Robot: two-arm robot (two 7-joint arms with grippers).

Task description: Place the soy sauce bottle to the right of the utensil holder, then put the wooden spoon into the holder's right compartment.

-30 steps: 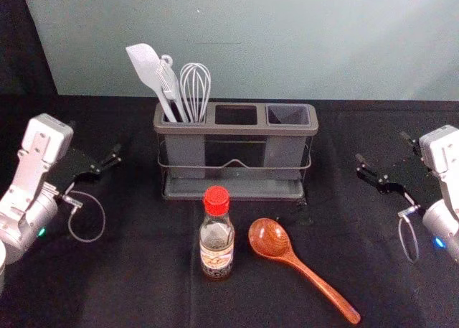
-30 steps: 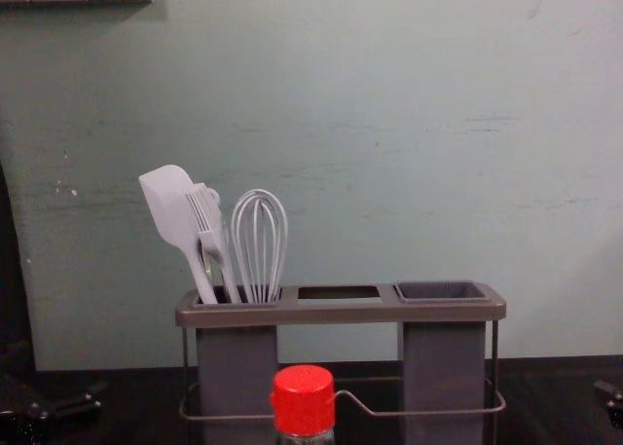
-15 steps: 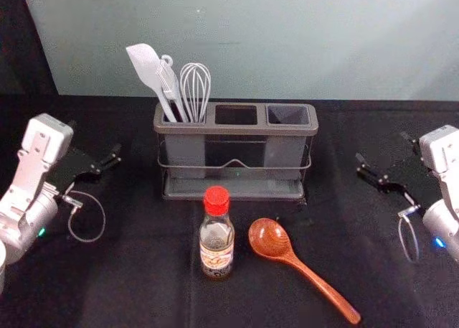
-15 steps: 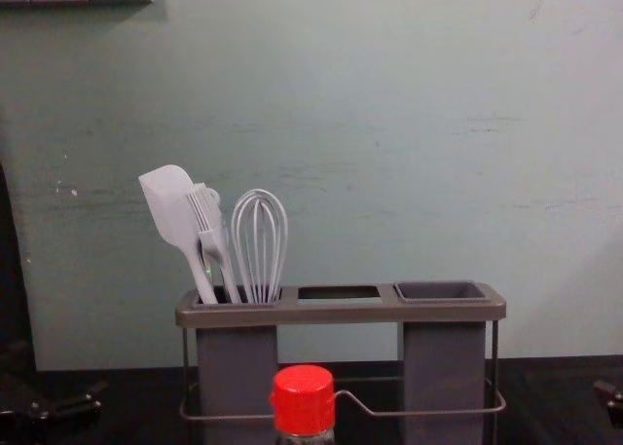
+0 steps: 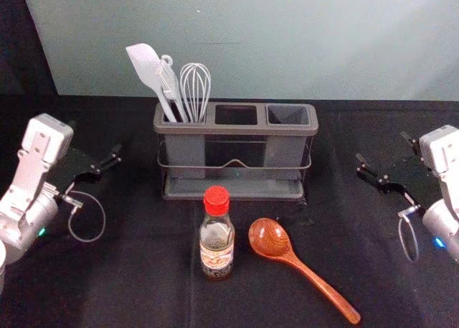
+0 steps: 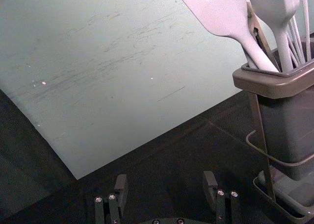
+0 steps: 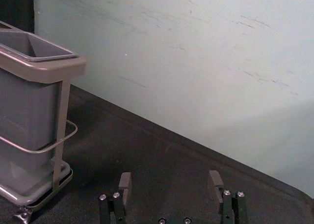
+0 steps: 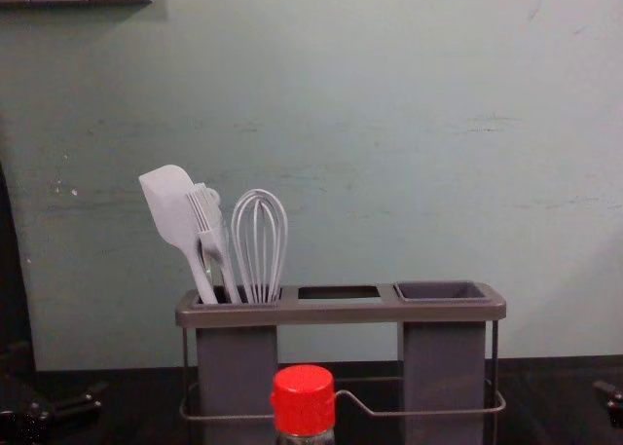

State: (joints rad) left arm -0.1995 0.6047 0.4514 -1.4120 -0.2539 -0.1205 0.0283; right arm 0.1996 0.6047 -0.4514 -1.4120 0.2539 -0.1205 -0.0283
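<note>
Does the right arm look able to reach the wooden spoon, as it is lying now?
Probably yes. The right gripper is open and empty, and the wooden spoon lies uncovered in front of the utensil holder. The soy sauce bottle stands on the spoon's far side from this arm.

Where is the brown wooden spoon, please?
In the head view, the spoon lies right of the red-capped soy sauce bottle, in front of the grey utensil holder.

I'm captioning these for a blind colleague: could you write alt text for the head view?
A red-capped soy sauce bottle stands in front of a gray utensil holder, a wooden spoon lying to the bottle's right. Pale utensils stand in the holder's left compartment. The left pincer and right pincer hang open at the sides.
</note>
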